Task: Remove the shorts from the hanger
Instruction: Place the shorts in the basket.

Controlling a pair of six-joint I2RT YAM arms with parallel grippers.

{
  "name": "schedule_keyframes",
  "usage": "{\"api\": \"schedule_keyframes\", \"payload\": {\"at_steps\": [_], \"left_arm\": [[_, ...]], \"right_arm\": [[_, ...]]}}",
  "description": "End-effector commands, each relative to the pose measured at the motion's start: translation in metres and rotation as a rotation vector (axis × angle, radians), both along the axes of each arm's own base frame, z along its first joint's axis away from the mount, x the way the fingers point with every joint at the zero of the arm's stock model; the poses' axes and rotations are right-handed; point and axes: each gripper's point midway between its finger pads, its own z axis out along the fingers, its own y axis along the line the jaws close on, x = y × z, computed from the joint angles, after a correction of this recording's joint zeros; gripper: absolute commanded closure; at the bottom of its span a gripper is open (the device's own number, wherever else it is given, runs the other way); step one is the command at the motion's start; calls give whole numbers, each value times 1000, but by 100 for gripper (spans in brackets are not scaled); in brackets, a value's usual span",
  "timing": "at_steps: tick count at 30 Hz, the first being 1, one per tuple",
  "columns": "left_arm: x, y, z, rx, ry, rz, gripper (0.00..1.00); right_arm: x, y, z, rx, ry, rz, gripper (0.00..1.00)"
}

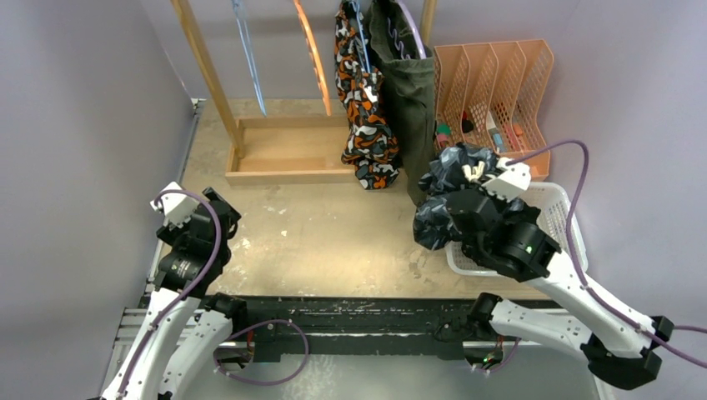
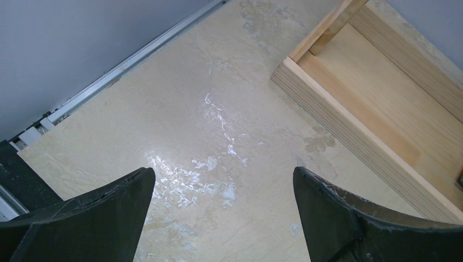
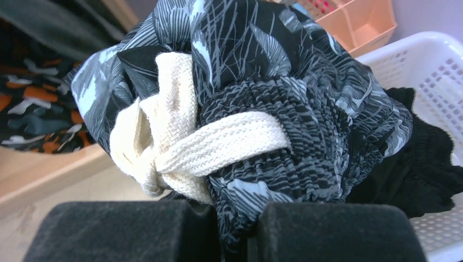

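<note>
My right gripper (image 3: 236, 232) pinches crumpled dark wavy-patterned shorts (image 3: 295, 103), bunched just beyond my pads | woven cream drawstring (image 3: 218, 147) | left gripper (image 2: 224, 207) spread wide over table (image 2: 164, 109).

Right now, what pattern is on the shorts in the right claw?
The shorts are dark navy-black with pale wavy lines; clearest in the right wrist view.

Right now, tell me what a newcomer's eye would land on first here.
The right end effector clamps the bunched dark wavy-patterned shorts, cream drawstring showing, at the rim of the white basket on the right, where black shorts lie. Behind, the orange-black-white blotched shorts and the olive green shorts hang on the wooden rack.
</note>
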Motion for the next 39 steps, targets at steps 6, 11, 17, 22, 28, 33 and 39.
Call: {"api": "schedule_keyframes", "payload": {"at_steps": [6,11,17,22,28,33,39], "left_arm": [[13,-8,-6,6,29,-43,2],[13,-8,-7,8,30,-41,2],[13,-8,-7,8,31,-40,2],[12,-7,-7,7,28,-40,2],[12,-7,-7,8,30,-39,2],[13,-8,-8,9,32,-40,2],[14,-9,-8,9,37,-46,2]], "right_arm": [[12,-40,44,-51,-194,-108,100],[8,-73,77,-161,-234,-243,100],[16,-119,88,-352,-229,-383,100],[39,-167,79,-344,-130,-497,100],[59,-158,21,-154,-57,-447,100],[50,-178,-65,19,72,-558,100],[28,-198,-99,159,79,-715,100]]}}
